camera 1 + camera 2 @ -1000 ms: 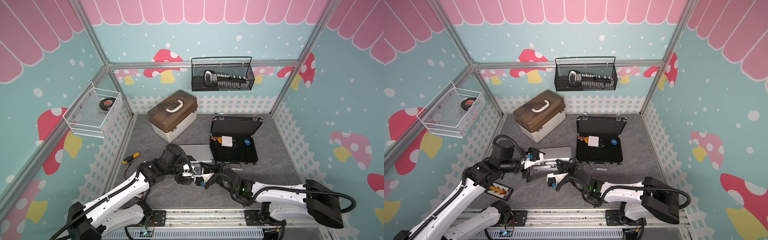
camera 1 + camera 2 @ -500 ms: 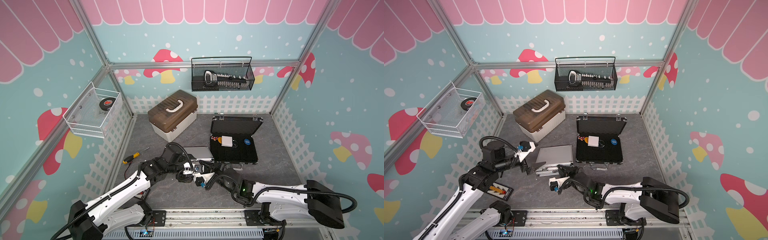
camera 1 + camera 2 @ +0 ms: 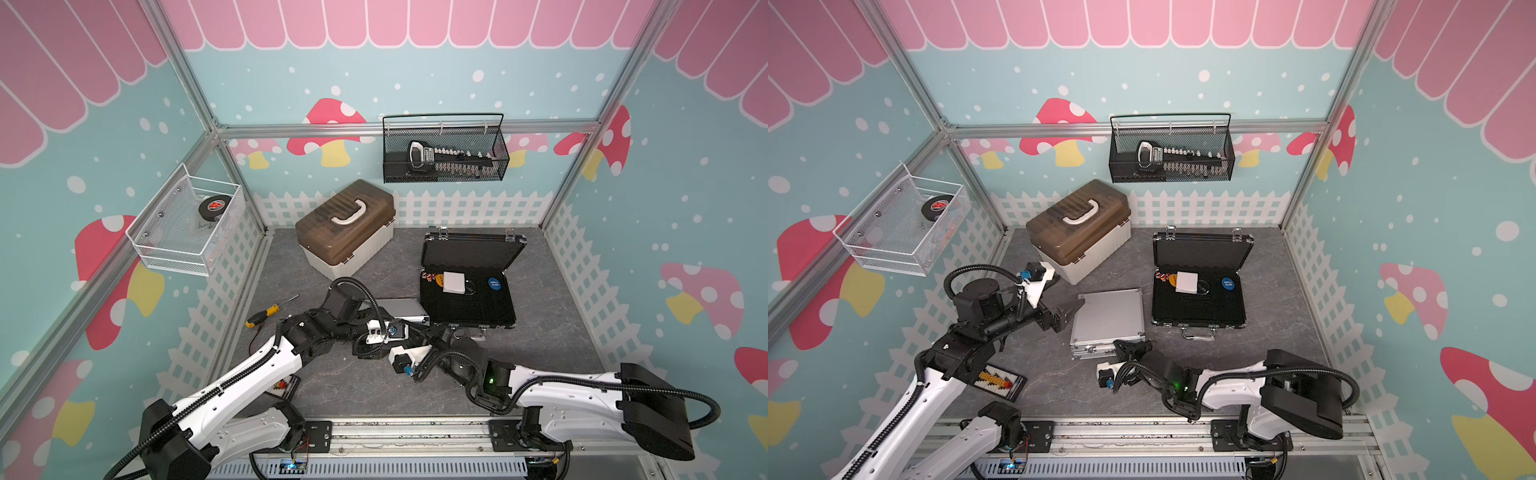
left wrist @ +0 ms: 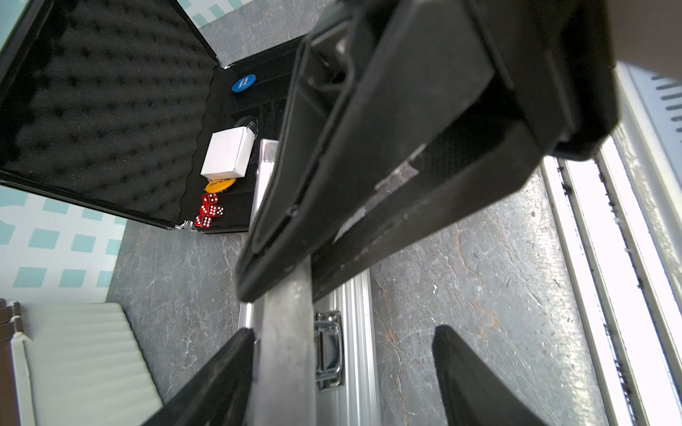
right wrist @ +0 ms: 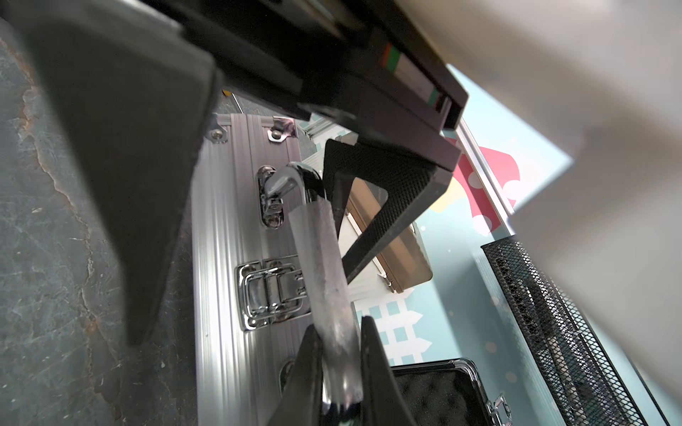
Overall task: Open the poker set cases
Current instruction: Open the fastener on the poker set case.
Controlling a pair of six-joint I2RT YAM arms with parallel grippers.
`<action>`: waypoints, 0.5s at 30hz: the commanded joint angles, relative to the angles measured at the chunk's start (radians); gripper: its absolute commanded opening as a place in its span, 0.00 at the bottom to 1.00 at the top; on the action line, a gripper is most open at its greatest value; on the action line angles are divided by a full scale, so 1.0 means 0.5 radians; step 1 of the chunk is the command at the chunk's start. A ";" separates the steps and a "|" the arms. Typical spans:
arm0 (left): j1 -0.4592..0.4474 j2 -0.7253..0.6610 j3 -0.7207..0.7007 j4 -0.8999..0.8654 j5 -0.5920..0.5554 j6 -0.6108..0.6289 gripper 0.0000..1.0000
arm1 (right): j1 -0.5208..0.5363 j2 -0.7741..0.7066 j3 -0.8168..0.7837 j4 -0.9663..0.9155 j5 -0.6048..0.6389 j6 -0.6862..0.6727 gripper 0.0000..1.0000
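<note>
Left end effector (image 4: 343, 330) narrowed at silver case (image 5: 221, 258) | right end effector (image 5: 339, 324) grips handle (image 5: 317, 239)

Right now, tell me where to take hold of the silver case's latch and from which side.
Pinch the chrome latch by its flap's edges, coming from the silver case's front wall, facing the robot: it lies flat there beside the handle. The right gripper is shut on that handle, so the left gripper probably suits.

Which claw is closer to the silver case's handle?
Right. The right gripper is clamped on the handle; the left gripper stands open close by, near a latch.
</note>
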 commanded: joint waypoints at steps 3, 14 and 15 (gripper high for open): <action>0.019 0.050 0.091 -0.213 0.239 -0.033 0.73 | 0.019 0.031 0.118 0.381 0.061 0.049 0.00; 0.036 0.105 0.209 -0.533 0.329 -0.069 0.65 | 0.018 0.108 0.140 0.417 0.127 0.011 0.00; 0.036 0.110 0.214 -0.559 0.339 -0.074 0.65 | 0.017 0.109 0.141 0.418 0.136 0.009 0.00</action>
